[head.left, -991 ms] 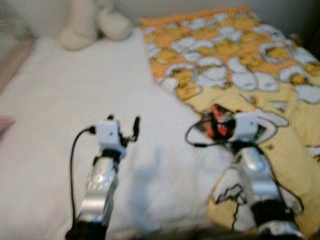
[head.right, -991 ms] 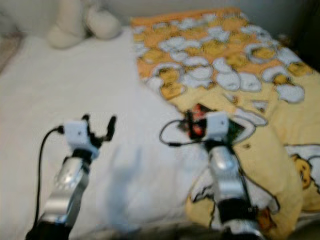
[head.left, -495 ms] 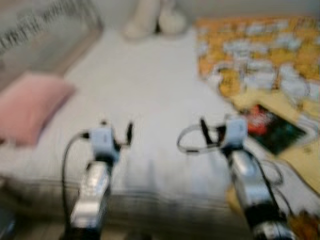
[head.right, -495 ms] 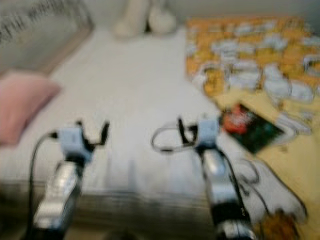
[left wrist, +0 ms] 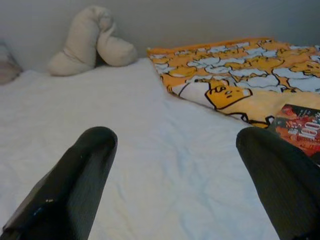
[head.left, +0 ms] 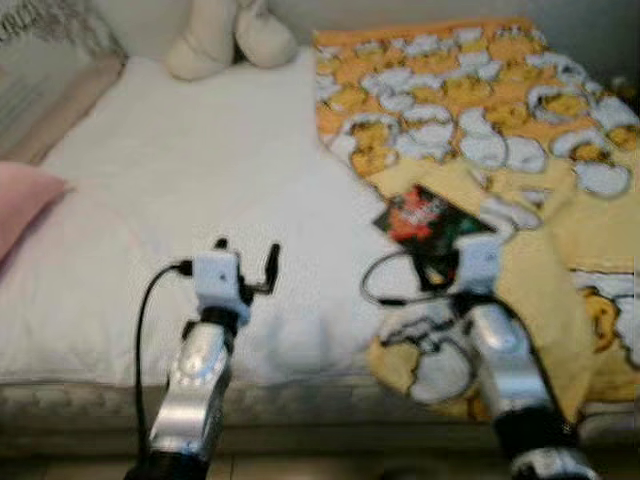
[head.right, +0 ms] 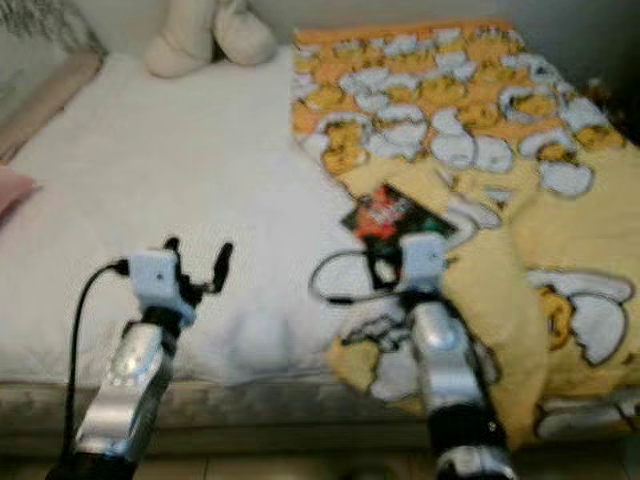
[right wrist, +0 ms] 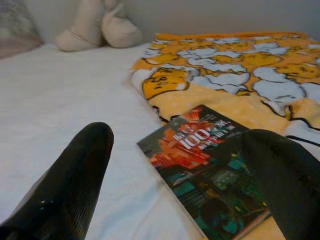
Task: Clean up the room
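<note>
While the right gripper (right wrist: 175, 165) is hovering spread-fingered before the book (right wrist: 210, 165), it is needing a low, square approach along the bed (head.left: 200, 200); the left gripper's (left wrist: 175, 165) fingers are gaping too

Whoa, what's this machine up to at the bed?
A robot stands at the edge of a bed with both arms held out over it. Its right gripper, fingers open, is at a book with a red and green cover that lies on the yellow patterned blanket. Nothing is held yet. The left gripper hovers open above the white sheet. A cream plush toy lies at the far end, a pink pillow to the left.
</note>
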Robot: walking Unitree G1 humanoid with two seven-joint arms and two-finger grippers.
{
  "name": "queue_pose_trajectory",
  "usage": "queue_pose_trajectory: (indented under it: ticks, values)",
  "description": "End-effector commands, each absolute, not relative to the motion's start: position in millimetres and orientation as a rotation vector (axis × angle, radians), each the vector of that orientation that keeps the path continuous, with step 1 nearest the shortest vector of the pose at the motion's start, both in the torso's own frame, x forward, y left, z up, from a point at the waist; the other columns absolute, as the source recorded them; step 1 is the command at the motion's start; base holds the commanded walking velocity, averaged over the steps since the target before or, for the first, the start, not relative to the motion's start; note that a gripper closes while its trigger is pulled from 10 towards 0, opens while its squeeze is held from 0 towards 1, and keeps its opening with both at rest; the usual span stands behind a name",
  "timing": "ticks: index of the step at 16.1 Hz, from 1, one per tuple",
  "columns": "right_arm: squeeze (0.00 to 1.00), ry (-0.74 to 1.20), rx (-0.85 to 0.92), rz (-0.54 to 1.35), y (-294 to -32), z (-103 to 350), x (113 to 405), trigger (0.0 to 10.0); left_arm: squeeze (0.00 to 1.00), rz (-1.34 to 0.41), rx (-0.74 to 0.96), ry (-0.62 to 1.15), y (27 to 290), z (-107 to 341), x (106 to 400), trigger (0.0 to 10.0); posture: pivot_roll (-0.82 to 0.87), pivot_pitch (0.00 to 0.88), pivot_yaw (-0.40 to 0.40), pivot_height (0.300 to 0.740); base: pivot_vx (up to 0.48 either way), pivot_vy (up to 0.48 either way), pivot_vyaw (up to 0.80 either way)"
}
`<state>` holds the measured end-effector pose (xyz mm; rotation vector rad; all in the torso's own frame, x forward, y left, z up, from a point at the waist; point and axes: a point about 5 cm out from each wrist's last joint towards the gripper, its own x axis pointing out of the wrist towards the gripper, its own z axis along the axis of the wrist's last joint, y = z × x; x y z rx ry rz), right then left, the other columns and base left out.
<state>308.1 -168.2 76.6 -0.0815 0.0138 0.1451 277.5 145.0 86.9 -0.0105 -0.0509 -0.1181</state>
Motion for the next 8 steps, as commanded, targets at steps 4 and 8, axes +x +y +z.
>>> queue_pose_trajectory:
  ticks: [4,8]
  values:
    - [0.0,-0.012,-0.098,0.148,-170.1,83.3,310.7,10.0,0.0,-0.104,-0.012,-0.023,147.0,83.9,279.3,10.0,-0.15,0.0,0.134,0.74,0.0,-0.443,0.0]
    - [0.0,-0.015,-0.104,0.152,-169.1,84.4,312.4,10.0,0.0,-0.102,0.023,-0.022,147.2,83.7,280.7,10.0,-0.14,0.0,0.132,0.74,0.085,-0.074,0.0]
